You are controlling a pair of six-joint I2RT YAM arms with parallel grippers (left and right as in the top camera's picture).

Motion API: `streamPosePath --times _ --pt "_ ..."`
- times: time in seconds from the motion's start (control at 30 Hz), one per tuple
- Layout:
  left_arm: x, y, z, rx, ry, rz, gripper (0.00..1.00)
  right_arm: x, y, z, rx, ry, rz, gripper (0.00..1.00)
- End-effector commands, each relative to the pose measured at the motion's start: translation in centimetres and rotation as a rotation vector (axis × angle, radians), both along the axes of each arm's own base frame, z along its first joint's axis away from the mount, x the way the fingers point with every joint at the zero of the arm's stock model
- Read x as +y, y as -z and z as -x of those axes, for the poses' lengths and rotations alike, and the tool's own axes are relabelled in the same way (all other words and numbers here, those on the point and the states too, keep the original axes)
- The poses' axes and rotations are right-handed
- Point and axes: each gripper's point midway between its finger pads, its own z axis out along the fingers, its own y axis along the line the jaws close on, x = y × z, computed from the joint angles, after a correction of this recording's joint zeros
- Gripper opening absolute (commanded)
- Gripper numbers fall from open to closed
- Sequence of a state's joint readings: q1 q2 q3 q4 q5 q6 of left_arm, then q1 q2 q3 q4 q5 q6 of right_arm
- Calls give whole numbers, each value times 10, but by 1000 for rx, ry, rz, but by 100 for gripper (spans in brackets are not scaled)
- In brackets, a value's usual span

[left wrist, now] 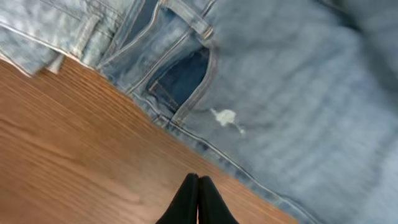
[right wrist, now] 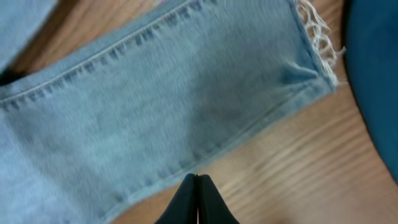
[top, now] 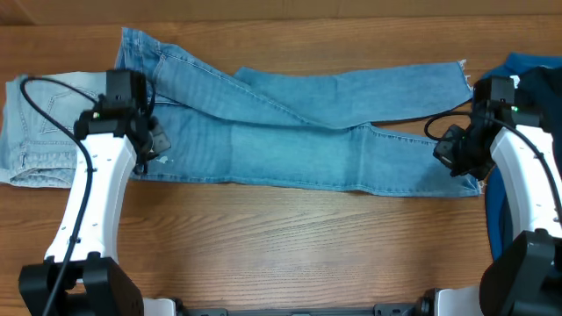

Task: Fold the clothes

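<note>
While poised at opposite ends of the jeans (top: 299,140), left claw (left wrist: 198,180) and right claw (right wrist: 197,180) sit pinched together.

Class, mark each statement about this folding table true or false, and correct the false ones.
1. The jeans lie stretched across the table. True.
2. The left gripper is open. False: it is shut, over bare wood.
3. The hem by the right gripper is frayed. True.
4. The top at the right edge is red. False: it is deep blue.
</note>
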State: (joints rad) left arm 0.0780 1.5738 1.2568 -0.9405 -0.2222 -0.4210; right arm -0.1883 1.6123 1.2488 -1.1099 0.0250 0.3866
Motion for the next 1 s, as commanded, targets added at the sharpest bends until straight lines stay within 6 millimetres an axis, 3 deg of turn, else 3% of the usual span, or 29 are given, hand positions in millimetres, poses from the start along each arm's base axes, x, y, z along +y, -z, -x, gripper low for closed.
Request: streamPosePath --times 0.0,0.2,0.33,0.43,0.53,0.57,0.7,0.83,0.97 --pt "7 39 7 37 -1 8 4 -3 7 -12 -67 -42 21 4" --pt "10 95 -8 65 -3 3 4 -6 44 -30 -119 -50 30 4" --pt "9 135 -1 167 -3 16 4 -4 66 -21 -65 -49 19 4" --pt "5 153 7 224 0 37 7 -2 88 -11 -10 -45 6 4" --pt "2 163 11 253 4 59 9 0 112 -3 20 -45 -1 4" --pt "2 163 12 254 4 60 4 0 116 0 28 -45 -2 4" --pt "1 163 11 252 4 62 4 2 122 10 57 -45 -8 4" --pt "-7 166 31 327 8 107 4 5 133 27 96 -36 -14 4" --pt "-13 164 63 451 -32 136 4 1 143 64 214 46 13 4"
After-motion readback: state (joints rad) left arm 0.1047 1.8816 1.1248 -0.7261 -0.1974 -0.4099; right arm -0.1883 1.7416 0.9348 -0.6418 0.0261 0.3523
